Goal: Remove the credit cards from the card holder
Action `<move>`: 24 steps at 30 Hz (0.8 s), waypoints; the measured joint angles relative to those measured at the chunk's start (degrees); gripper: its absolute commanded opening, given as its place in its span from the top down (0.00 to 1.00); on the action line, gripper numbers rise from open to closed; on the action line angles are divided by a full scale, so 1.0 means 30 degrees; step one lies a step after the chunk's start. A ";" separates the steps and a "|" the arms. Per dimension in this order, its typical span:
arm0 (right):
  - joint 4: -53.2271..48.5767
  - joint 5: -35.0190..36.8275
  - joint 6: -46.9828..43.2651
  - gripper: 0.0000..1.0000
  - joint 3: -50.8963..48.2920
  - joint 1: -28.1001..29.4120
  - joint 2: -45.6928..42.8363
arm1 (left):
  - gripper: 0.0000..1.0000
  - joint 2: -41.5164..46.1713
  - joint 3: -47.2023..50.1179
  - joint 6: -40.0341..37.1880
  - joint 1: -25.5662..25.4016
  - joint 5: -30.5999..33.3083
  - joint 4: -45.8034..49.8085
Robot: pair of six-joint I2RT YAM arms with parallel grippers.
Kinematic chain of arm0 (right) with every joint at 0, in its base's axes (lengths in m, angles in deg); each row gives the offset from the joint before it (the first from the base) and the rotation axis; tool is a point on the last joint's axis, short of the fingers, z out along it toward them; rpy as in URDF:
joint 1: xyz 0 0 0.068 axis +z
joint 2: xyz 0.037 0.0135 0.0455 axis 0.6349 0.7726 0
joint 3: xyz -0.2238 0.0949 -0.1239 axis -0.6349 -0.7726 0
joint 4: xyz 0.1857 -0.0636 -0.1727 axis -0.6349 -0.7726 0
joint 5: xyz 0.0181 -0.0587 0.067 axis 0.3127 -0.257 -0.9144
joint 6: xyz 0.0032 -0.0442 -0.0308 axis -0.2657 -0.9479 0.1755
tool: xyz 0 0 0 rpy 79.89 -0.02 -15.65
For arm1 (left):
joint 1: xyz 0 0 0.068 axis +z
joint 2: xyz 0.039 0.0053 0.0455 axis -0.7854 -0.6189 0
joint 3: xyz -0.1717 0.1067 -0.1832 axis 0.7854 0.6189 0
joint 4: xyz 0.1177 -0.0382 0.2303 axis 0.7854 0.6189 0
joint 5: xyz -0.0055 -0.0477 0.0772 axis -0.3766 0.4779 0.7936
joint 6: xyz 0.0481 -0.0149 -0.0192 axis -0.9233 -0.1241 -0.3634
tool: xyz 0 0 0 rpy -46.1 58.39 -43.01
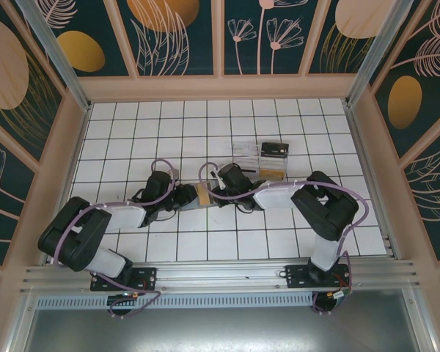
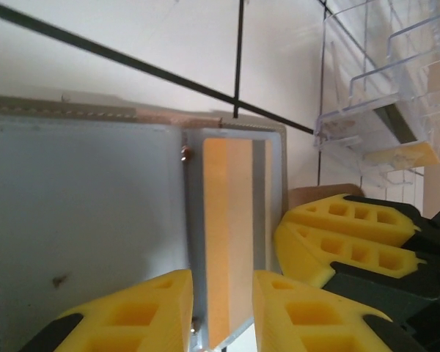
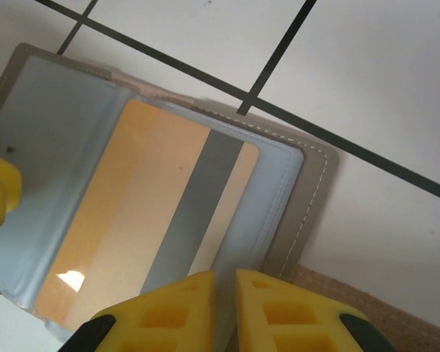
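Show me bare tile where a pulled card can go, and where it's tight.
Free: far-left tiles between the left wall and the clear tray; the near strip between the arm bases; tiles between tray and right wall. Crowded: the centre, where left gripper and right gripper meet at the card holder.
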 measured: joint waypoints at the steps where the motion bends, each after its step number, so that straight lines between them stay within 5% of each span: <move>1: 0.0007 -0.0029 0.0000 0.82 0.0029 0.0000 0.0007 | 0.72 -0.0153 0.0000 0.0000 0.0000 -0.0022 -0.0029; 24: 0.0073 -0.0153 0.0007 0.82 0.0051 0.0000 0.0044 | 0.83 -0.2004 -0.0459 0.0350 0.0007 -0.1115 -0.1377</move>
